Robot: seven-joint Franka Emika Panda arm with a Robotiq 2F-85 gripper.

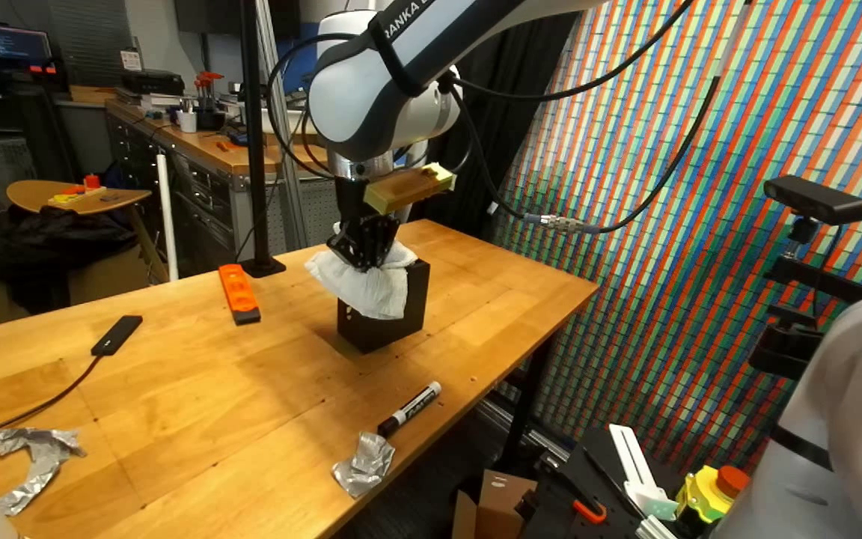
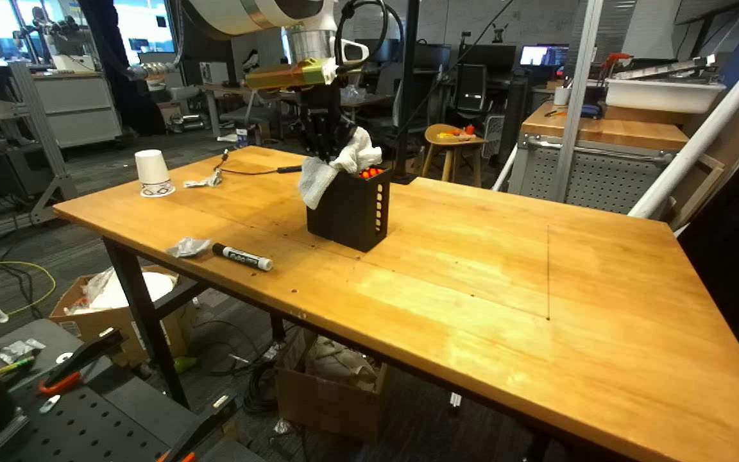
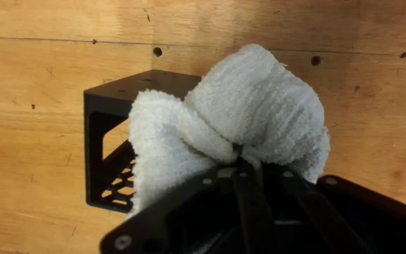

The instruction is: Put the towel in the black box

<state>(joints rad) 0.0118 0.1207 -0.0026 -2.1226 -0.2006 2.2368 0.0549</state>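
Gripper (image 3: 246,164) pinches towel (image 3: 256,102) mid-cloth at top of blk box (image 2: 344,215), w/ at least 1 flap hanging outside its wall. Placing step, prob. not done. Next: centre over blk box opening, push cloth in, let go.

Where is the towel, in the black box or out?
Not fully in: pinched by the end effector, the towel hangs partly outside the black box.

both exterior views slant down over the table (image 1: 274,359); wrist view, closer, faces down
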